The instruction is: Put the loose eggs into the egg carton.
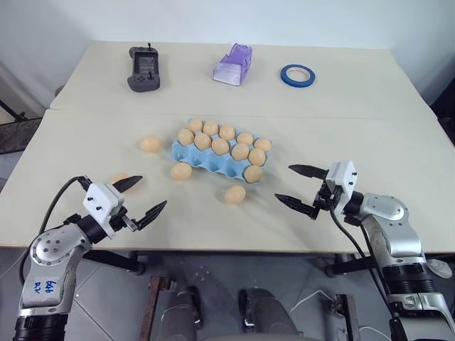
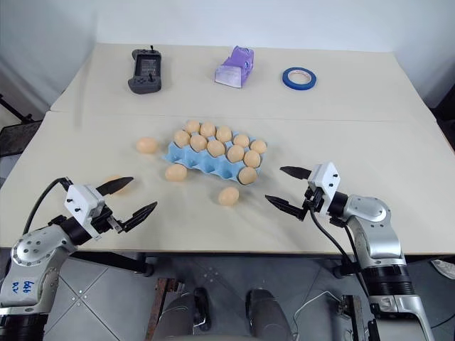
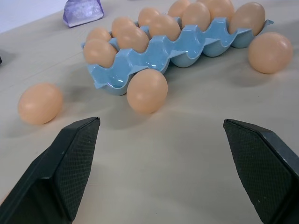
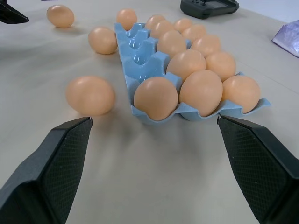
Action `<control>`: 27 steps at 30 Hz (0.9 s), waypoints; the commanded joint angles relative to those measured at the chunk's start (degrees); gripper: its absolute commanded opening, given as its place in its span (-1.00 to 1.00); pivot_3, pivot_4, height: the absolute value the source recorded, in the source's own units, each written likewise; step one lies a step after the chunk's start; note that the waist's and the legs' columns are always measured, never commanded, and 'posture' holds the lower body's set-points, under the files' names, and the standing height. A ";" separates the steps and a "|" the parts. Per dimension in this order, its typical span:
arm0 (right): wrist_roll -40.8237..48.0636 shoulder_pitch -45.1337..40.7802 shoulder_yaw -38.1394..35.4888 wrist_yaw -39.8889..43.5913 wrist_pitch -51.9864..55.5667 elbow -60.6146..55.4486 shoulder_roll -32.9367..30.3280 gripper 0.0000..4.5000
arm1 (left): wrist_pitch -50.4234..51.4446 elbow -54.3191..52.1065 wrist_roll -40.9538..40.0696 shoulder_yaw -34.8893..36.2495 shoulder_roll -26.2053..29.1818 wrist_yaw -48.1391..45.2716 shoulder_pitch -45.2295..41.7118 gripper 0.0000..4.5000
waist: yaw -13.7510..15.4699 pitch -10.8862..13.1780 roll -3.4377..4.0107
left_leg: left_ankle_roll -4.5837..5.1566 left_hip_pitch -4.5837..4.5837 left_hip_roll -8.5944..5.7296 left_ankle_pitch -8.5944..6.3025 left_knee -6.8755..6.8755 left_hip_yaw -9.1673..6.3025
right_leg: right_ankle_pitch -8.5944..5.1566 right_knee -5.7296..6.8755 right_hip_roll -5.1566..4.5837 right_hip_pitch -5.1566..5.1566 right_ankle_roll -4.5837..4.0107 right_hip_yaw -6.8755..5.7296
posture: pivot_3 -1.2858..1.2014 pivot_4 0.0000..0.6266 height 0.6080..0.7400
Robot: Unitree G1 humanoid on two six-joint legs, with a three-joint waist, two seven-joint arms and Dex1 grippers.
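Both pincers hang spread wide and empty above the near edge of the table (image 1: 398, 153): the left gripper (image 1: 138, 194) at near left, the right gripper (image 1: 298, 186) at near right, each aimed inward toward the middle.

Just beside the left gripper's far finger lies a loose egg (image 1: 119, 179), partly hidden by it. Farther in, between the 2 grippers, a second loose egg (image 1: 235, 195) sits alone on the bare tabletop. A third egg (image 1: 181, 171) rests against the near left side of the egg carton (image 1: 183, 150), and a fourth egg (image 1: 151, 143) lies to the carton's left, a little apart from it.

The light blue carton stands at the middle of the table, angled, with 11 eggs in it: its 2 far rows look full and only the right end cup of its near row holds an egg, so the other cups in that row stand open.

At the far side sit a dark handheld controller (image 1: 144, 69), a pale purple packet (image 1: 234, 65) and a blue tape ring (image 1: 297, 75).

I judge the task underway, with nothing grasped and a pick about to start. The next move calls for lowering 1 open pincer around a loose egg, most likely the lone middle one, and closing gently so it neither rolls away nor cracks.
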 commanded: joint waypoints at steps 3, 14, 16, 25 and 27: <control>0.86 -1.31 -0.37 1.89 -0.71 -0.29 -0.28 0.99 | -0.69 -1.12 -1.84 0.03 -0.79 -0.90 -1.12 1.00 | 0.05 0.00 0.00 | 0.00 0.00 0.00 0.00 0.03 0.00 | 0.00 0.03 0.00 0.00 0.00 0.00 | 0.03 -0.52 1.00; -0.67 -6.86 10.01 4.08 5.16 -6.12 5.07 0.99 | -6.72 0.11 -5.05 5.54 -0.11 -7.66 8.36 1.00 | -0.27 0.00 0.00 | -0.02 0.03 0.07 0.02 0.06 -0.01 | -0.01 0.12 0.07 -0.05 -0.03 0.01 | 0.03 -0.52 1.00; -3.60 -8.80 12.31 3.12 4.33 -3.96 6.43 0.99 | -7.32 -0.13 -5.06 6.01 -0.20 -7.61 9.69 1.00 | -0.28 -0.01 -0.01 | -0.03 0.02 0.05 0.01 0.07 -0.02 | -0.02 0.11 0.01 -0.04 -0.03 -0.01 | 0.03 -0.52 1.00; -11.55 -14.79 18.02 1.91 2.20 8.03 10.88 0.99 | -6.44 -5.63 -6.07 4.90 -1.38 -6.39 12.42 1.00 | -0.19 -0.02 -0.03 | -0.06 -0.01 -0.04 -0.01 -0.12 -0.04 | -0.10 0.04 -0.18 -0.07 -0.21 -0.10 | 0.03 -0.52 1.00; -12.07 -15.09 18.42 2.38 1.25 9.01 11.17 0.99 | -6.38 -6.07 -5.91 4.68 -1.43 -6.34 12.80 1.00 | -0.21 -0.02 -0.02 | -0.06 0.00 -0.03 -0.02 -0.16 -0.04 | -0.13 0.06 -0.16 -0.08 -0.26 -0.12 | 0.03 -0.52 1.00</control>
